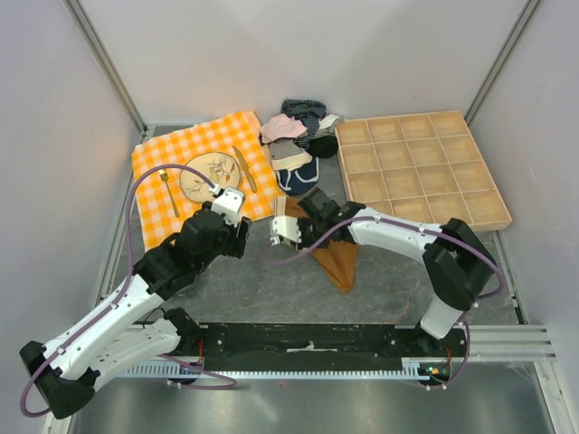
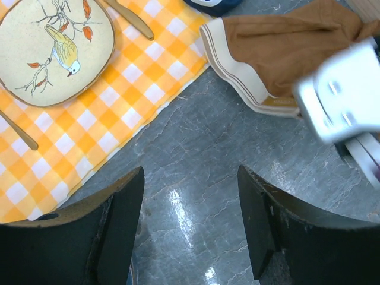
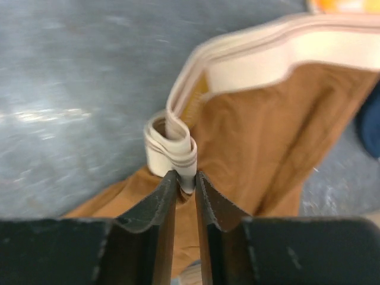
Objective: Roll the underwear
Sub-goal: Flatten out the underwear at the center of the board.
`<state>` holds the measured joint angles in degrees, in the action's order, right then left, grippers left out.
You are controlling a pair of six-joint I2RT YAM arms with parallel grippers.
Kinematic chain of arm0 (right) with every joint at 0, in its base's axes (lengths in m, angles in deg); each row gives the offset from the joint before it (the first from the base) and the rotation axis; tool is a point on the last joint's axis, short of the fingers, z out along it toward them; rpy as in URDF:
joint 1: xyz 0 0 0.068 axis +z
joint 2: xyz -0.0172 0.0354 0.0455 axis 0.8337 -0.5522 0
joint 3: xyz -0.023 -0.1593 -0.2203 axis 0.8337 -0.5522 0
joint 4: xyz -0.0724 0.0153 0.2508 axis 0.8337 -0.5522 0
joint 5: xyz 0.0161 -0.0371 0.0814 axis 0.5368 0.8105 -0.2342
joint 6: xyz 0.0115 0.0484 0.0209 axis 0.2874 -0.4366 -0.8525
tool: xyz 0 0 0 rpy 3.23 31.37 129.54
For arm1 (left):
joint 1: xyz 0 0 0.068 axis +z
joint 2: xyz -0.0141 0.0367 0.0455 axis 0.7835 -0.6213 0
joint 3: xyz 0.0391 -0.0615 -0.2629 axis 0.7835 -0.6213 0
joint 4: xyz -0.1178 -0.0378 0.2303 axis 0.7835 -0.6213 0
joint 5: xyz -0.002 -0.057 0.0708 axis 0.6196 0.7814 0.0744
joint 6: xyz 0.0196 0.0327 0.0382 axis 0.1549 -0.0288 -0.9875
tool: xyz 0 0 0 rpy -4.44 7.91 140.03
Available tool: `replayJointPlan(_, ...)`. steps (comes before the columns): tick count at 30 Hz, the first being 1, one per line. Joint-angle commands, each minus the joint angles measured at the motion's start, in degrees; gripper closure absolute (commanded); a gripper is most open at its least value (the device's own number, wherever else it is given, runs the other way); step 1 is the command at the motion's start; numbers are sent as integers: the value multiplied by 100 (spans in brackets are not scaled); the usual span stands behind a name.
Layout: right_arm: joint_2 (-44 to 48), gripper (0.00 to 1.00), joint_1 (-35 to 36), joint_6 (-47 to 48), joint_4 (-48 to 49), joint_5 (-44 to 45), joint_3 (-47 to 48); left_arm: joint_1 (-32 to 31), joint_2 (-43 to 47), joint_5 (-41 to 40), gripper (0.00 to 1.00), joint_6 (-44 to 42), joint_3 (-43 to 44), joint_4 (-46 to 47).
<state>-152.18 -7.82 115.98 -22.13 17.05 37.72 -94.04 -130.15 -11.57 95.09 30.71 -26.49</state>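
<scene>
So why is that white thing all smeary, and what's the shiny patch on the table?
Left wrist view: the right arm's white casing is blurred, and the patch is light glare on the table. Right wrist view: the underwear looks out of focus, while the right gripper pinching its waistband is sharp. Top view: evenly lit, crisp.

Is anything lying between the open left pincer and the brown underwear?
Nothing visible: only bare grey tabletop separates the left pincer from the underwear. The right pincer grips its cream waistband.
</scene>
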Motion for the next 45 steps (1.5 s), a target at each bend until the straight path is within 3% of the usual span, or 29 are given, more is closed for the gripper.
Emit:
replayJointPlan(1, -491, 71, -243, -827, 649, 1087, 388, 18, 192, -170, 29, -262, -67, 307)
replayJointPlan(6, -246, 57, -533, -943, 834, 1511, 459, 18, 263, -161, 28, -261, -93, 333)
replayJointPlan(10, 167, 54, -595, -855, 729, 995, 389, 27, 254, -126, 28, -270, -93, 342)
replayJointPlan(14, 659, 54, -586, -436, -67, -725, 362, 18, 289, -126, 28, -279, -93, 342)
replayJointPlan(16, 774, 54, -577, -127, -482, -2088, 327, 27, 315, -108, 28, -279, -102, 351)
replayJointPlan(18, 757, 54, -516, 6, -809, -2565, 257, 27, 324, -91, 28, -288, -102, 360)
replayJointPlan(22, 564, 54, 63, -46, -757, -1805, -77, 27, 298, -73, 28, -297, -102, 360)
replayJointPlan(30, 247, 56, 371, -204, -686, -1373, -305, 27, 333, -126, 28, -306, -111, 360)
replayJointPlan(34, 133, 55, 381, -493, -328, -1013, -420, 27, 316, -117, 28, -306, -111, 360)
replayJointPlan(39, -78, 52, 320, -802, 78, 95, -368, 27, 298, -91, 28, -306, -119, 360)
replayJointPlan(45, -122, 48, 73, -952, 281, 369, -314, 36, 289, -91, 28, -306, -119, 351)
